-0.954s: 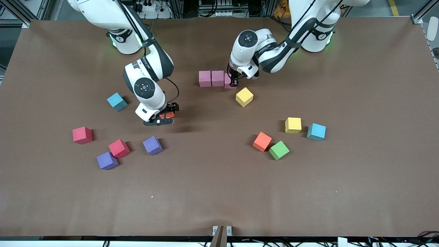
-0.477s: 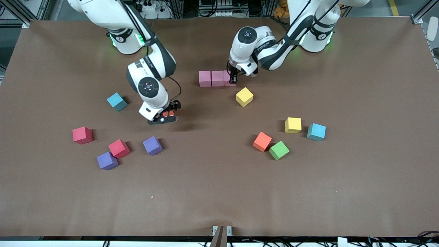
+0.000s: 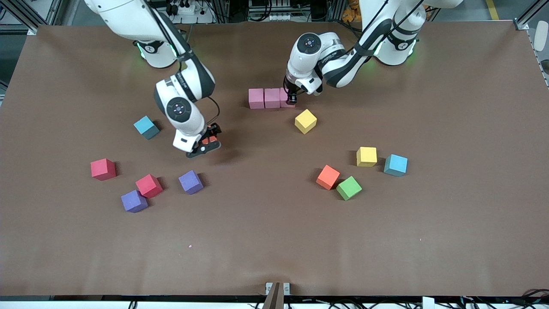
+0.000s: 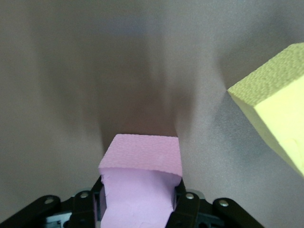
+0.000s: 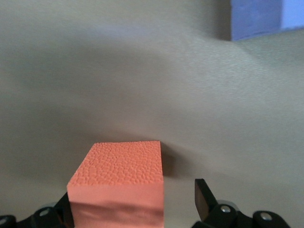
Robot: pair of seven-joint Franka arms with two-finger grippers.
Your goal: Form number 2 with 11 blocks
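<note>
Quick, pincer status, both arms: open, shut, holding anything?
Left pincer: shut on the third pink block, at the end of the pink row.
Right pincer: open, straddling an orange block.

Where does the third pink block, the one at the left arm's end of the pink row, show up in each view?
Front view: the third pink block ends the pink row, partly hidden by the left gripper, which is shut on it.
Left wrist view: it fills the lower centre, pinched between the fingers.
Right wrist view: not in it; only an orange block and a purple one.
Shared landmark: the yellow block beside it.
</note>
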